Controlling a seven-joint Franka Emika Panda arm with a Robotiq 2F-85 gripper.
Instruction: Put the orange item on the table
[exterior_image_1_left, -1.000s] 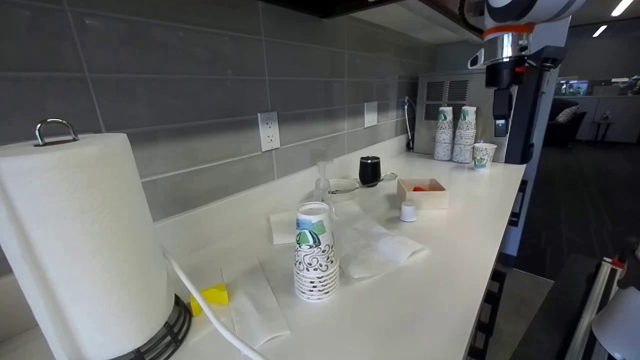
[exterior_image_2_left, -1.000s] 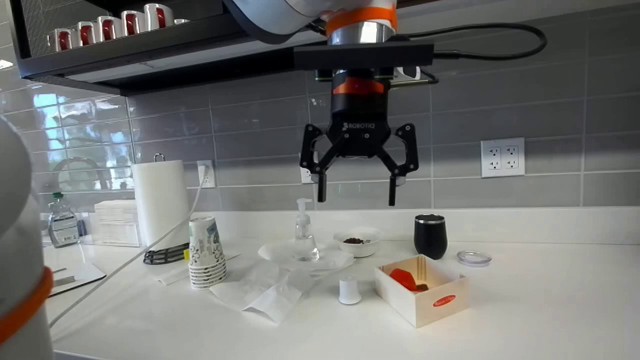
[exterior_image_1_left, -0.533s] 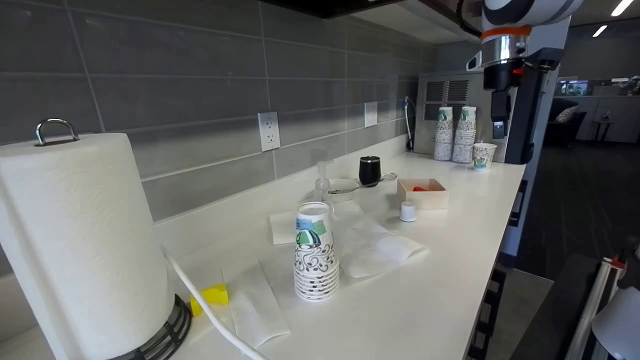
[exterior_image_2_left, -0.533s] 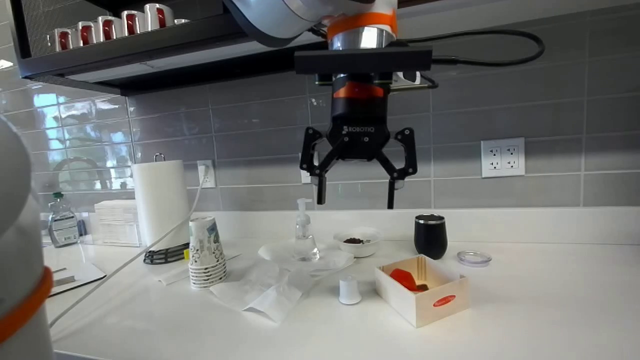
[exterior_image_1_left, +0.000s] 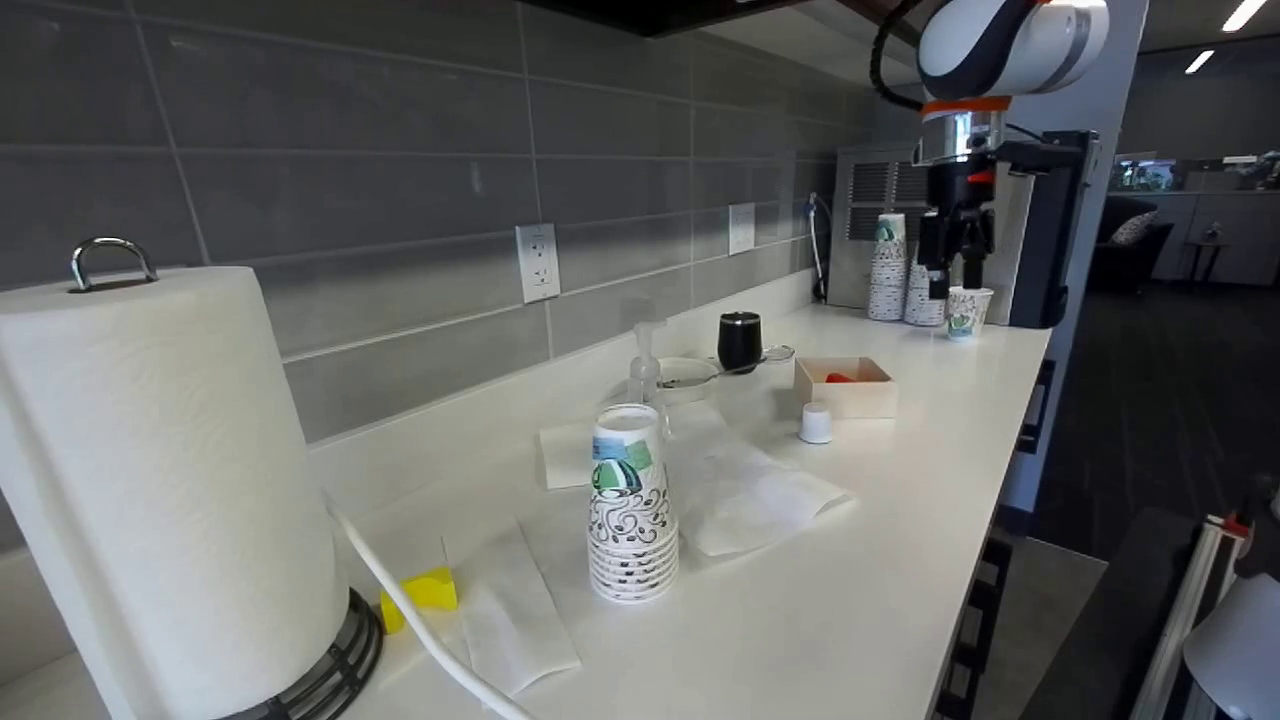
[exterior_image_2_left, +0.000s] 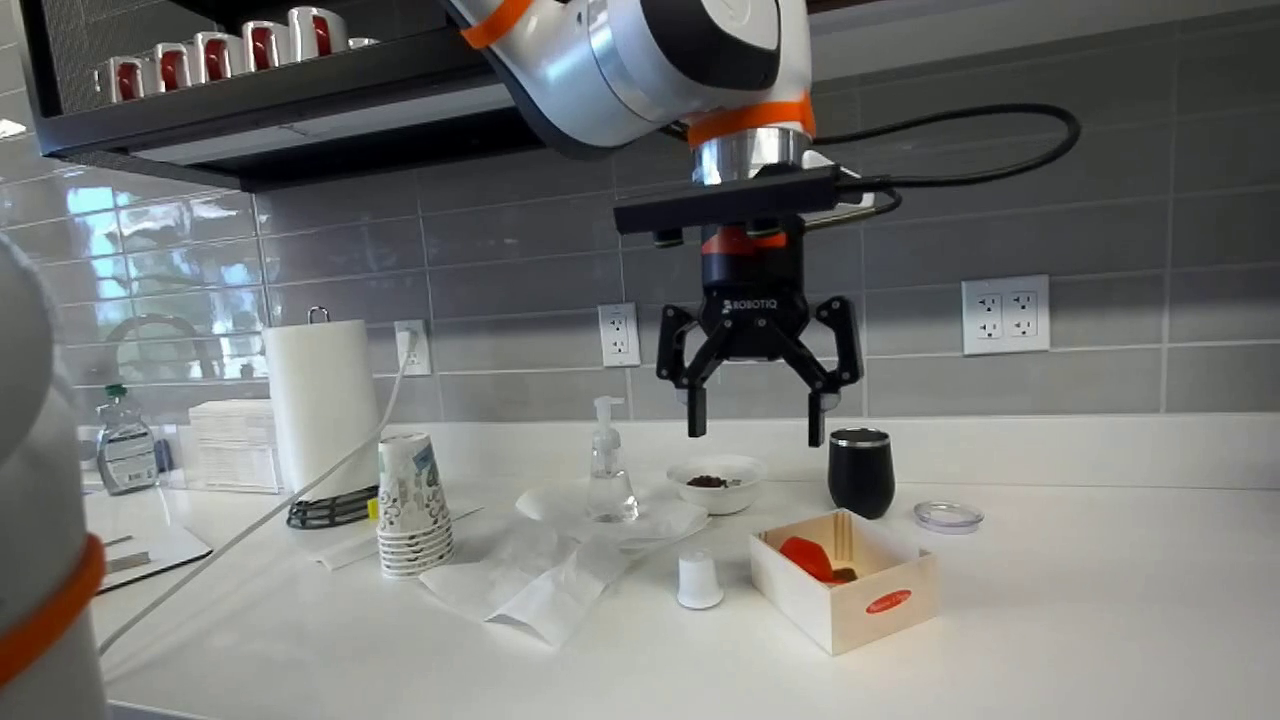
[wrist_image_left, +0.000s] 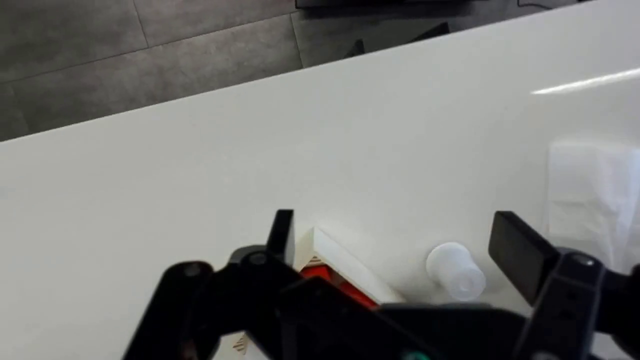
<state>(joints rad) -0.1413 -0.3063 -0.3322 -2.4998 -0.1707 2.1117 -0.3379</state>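
— Well, look at that! In an exterior view, the hand (exterior_image_2_left: 757, 430) hangs over the table (exterior_image_2_left: 1080, 600), its two fingers spread wide and pointing to six o'clock.

— And the orange item (exterior_image_2_left: 806, 556)?

— Five o'clock from the hand, down inside the wooden box (exterior_image_2_left: 795, 598), with a small dark piece (exterior_image_2_left: 845, 576) just beside it at four! Round that box: black tumbler (exterior_image_2_left: 861, 475) at twelve, clear lid (exterior_image_2_left: 948, 517) at two, the small white cup-shaped piece (exterior_image_2_left: 698, 580) at nine, white bowl (exterior_image_2_left: 715, 502) at ten.

— Next, in an exterior view, the paper towel roll (exterior_image_1_left: 170, 480) looms at nine o'clock! The upside-down stack of paper cups (exterior_image_1_left: 632, 510) has a yellow piece (exterior_image_1_left: 435, 588) out at its eight.

— Hand up between two and three here. From it, the orange item lies toward eight o'clock, only a sliver of it visible over the box's near wall.

— Now the wrist view, and what a gap between those fingers! A corner of the box pokes out at six o'clock, the orange item showing in part inside, cut off by the hand's black links.

— At four, the white cup-shaped piece; at three, a creased white sheet (wrist_image_left: 592, 200) lying on the table; and past the table's edge, the grey floor (wrist_image_left: 150, 75) out at ten!
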